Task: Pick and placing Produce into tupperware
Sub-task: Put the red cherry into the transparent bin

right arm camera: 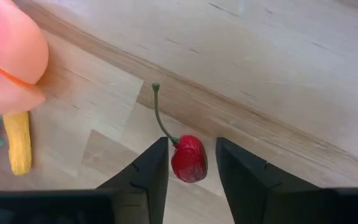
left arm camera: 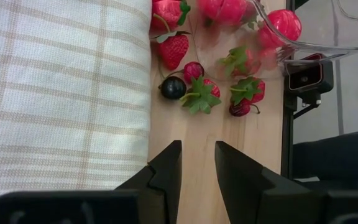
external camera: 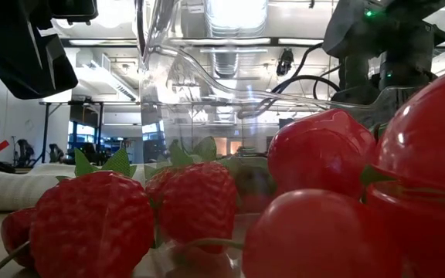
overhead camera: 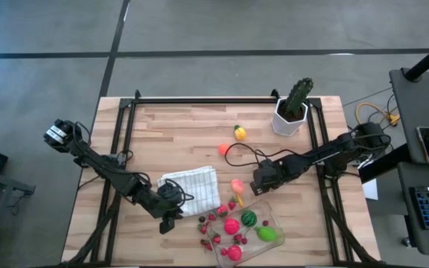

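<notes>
The clear tupperware sits by the table's near edge. It holds pink, striped green and light green produce. Strawberries and berries lie on the wood between it and the checked cloth. My left gripper hovers nearly closed beside the cloth's edge, short of those berries. My right gripper is open just beyond the tupperware's far side. Its fingers stand on either side of a red cherry with a long stem, and wood shows between the cherry and one finger. A pink peach and a yellow piece lie beside it.
A cactus in a white pot stands at the far right. A yellow fruit and an orange one lie mid-table beside a black cable. A small black camera sits at the near edge by the tupperware.
</notes>
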`<state>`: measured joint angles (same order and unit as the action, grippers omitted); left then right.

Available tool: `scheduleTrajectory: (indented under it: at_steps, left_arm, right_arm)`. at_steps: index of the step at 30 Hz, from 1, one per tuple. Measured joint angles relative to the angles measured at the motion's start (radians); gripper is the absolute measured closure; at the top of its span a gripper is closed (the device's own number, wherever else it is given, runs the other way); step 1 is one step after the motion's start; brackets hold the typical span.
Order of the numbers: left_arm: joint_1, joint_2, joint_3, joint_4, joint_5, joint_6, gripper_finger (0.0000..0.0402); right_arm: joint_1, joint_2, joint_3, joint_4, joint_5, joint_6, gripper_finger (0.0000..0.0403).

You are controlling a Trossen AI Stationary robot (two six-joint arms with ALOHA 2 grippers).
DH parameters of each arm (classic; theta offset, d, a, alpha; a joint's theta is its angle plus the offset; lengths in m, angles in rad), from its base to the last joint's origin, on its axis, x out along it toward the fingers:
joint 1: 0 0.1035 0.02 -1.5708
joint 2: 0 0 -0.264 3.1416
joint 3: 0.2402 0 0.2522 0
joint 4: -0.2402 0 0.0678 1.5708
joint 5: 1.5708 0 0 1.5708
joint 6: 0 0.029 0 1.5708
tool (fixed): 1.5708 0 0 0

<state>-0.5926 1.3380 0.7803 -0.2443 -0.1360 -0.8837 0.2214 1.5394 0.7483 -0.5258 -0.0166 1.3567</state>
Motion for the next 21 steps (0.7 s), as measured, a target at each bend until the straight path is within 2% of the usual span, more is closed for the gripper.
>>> scheduleTrajectory:
  at_steps: [21]
  left_arm:
    - [0.001,0.000,0.000,0.000,0.000,0.000,0.0320]
  right_arm:
    - [0.000,-0.016,0.002,0.017,-0.008,-0.026,0.0341]
